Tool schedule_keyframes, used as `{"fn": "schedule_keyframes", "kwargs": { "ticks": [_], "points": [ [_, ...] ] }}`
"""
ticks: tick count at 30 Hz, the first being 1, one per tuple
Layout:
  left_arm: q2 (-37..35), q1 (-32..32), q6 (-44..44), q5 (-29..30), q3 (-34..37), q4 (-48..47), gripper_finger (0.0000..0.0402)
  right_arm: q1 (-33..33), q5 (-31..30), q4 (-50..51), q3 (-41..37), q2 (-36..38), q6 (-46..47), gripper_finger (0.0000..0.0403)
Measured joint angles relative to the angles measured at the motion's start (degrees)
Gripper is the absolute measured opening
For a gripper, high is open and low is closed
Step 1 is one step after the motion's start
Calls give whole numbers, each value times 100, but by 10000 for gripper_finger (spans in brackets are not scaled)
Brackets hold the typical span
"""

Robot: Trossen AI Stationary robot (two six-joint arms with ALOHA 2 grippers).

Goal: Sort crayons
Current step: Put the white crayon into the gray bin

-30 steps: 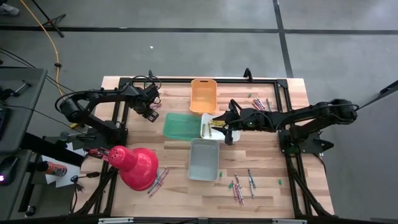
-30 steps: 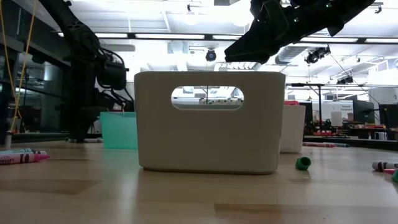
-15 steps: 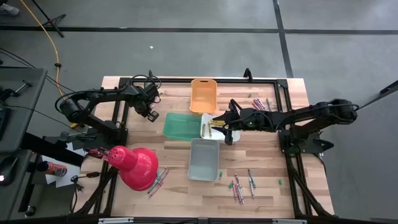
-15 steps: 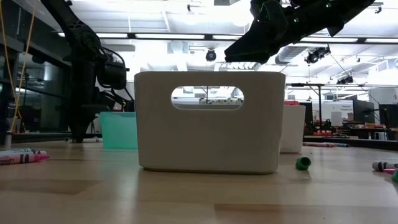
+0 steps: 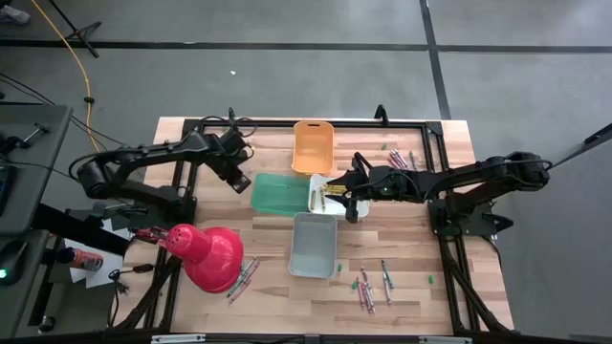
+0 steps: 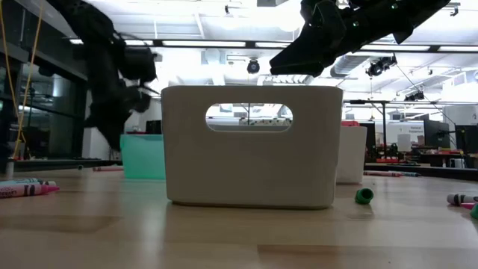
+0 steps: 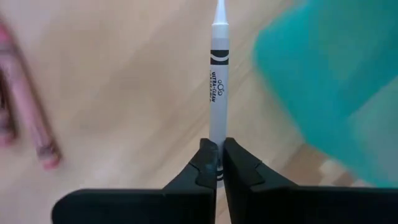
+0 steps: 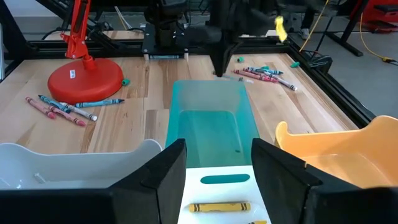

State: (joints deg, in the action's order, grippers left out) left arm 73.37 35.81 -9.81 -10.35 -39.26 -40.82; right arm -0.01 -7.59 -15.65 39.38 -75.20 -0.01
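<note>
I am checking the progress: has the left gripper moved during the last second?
Yes. In the high view the left gripper, shut on a white crayon, has shifted toward the teal bin, nearer its left edge than before.

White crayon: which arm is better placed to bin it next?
Left. The left gripper is shut on the white crayon beside the teal bin. The right gripper is open and empty over the white bin holding a yellow crayon.

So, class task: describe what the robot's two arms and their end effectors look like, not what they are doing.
Both arms are dark, near-black, jointed links with cables along them. The left end effector has two slim black fingers with angular notched tips. The right end effector has two broad, flat dark fingers. No markings show.
</note>
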Motion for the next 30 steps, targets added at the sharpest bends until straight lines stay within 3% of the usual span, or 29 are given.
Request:
{"fn": "schedule_keyframes", "kwargs": {
  "ticks": [4,8,14,23,26,30],
  "points": [
    [-377,-81,-1,491,-187,549,0,0,1,1,0,0,0,177],
    [-690,-81,7,863,-169,1784,0,0,-1,1,0,0,0,177],
    [-751,-395,247,427,393,4420,0,0,0,1,0,0,0,177],
    [-358,-1521,262,236,1920,8539,0,0,-1,15,0,0,-41,177],
    [-209,-1826,414,236,2177,9414,0,0,-1,-161,0,0,-63,177],
    [-81,-2162,742,230,2213,9789,0,0,-1,-397,0,0,-195,177]
  ]
}}
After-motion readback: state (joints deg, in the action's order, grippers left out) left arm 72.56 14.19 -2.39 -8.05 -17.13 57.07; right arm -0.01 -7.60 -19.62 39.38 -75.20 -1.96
